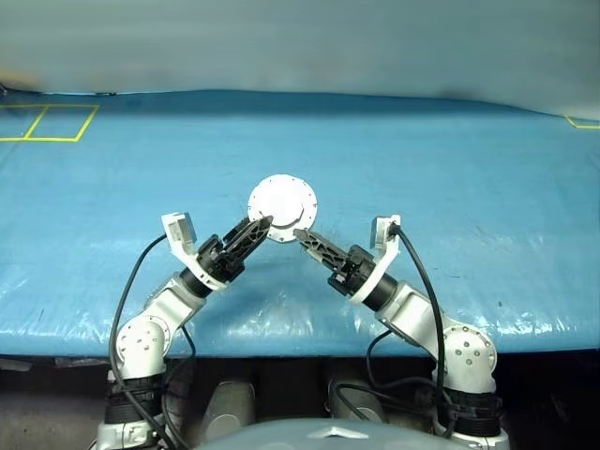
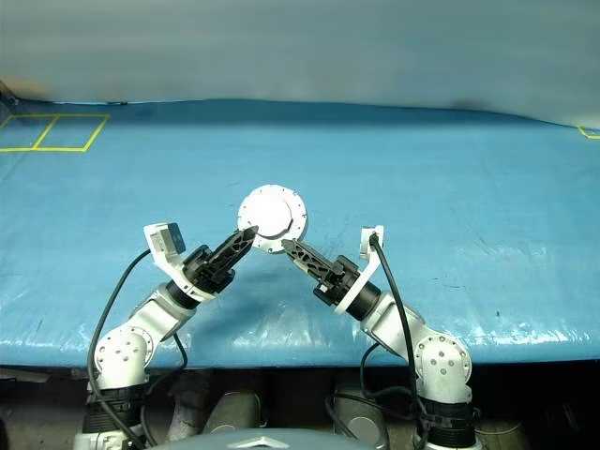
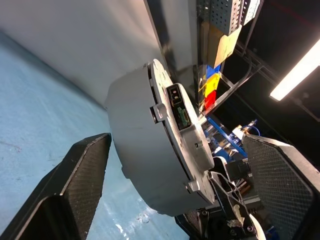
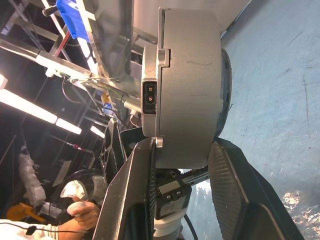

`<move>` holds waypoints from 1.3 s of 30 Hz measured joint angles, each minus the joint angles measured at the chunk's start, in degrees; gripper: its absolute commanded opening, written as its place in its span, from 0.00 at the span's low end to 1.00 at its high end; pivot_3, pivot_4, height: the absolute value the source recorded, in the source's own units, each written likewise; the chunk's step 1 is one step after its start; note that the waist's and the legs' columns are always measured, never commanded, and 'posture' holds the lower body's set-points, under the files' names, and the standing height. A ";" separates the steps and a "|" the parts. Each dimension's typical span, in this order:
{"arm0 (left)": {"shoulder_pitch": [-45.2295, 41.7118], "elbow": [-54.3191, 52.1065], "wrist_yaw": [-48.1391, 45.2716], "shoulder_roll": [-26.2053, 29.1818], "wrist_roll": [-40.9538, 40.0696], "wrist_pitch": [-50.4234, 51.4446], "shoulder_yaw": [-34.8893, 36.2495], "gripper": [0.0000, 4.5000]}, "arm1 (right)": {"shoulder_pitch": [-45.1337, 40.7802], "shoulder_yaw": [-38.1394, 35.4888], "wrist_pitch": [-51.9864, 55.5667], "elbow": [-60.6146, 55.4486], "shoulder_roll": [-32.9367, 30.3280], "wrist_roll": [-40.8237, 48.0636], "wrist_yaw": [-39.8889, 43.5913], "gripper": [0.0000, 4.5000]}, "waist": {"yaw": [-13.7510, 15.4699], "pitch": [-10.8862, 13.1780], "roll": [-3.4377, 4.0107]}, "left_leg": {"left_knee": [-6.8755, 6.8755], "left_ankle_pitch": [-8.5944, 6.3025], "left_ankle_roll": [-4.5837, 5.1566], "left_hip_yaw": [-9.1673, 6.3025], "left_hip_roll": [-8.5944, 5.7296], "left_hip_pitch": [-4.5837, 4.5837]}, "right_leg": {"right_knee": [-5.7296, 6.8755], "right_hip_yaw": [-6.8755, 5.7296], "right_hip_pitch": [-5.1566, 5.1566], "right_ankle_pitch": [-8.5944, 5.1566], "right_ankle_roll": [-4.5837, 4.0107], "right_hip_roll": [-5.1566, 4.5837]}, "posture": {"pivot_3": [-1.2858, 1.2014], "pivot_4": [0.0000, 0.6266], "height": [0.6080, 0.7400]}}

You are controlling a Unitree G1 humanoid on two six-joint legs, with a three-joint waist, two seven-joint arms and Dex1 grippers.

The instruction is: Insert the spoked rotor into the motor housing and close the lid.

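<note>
Now: housing [image 1: 282,208] held up above blue worktop [image 1: 469,187], lid [image 3: 182,125] closed, smooth pale face toward head camera. Right tool [image 4: 180,165] clamped across housing rim at lower edge, one pad [image 4: 135,190] on lid side, other on back. Left tool [image 3: 185,185] spread wide, fingers [image 3: 80,175] either side of housing, not touching, tips just beside rim.
</note>
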 measured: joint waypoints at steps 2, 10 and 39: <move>-1.19 1.63 0.43 -1.64 -0.03 -0.01 -0.02 1.00 | -0.43 0.33 -0.02 0.00 -0.29 0.08 -0.25 0.26 | 0.02 0.00 0.00 | 0.02 0.00 0.00 0.01 -0.02 -0.01 | -0.01 0.02 0.01 0.01 0.02 -0.01 | 0.52 0.24 1.00; -3.41 5.20 3.86 -6.89 -2.67 2.78 -1.06 1.00 | -0.49 1.08 -0.10 0.00 -0.96 0.73 -1.52 0.26 | -0.02 -0.01 -0.01 | 0.02 0.00 0.00 0.00 -0.02 0.00 | 0.00 0.02 0.01 0.03 0.04 -0.01 | 0.52 0.24 1.00; -2.69 5.32 11.28 -7.71 -7.35 4.67 1.33 0.59 | -0.82 1.70 -1.07 2.68 1.83 0.82 -6.72 0.26 | 0.05 -0.01 -0.01 | 0.08 0.01 0.00 -0.01 -0.02 -0.01 | 0.01 0.02 0.03 0.04 0.05 -0.01 | 0.52 0.24 1.00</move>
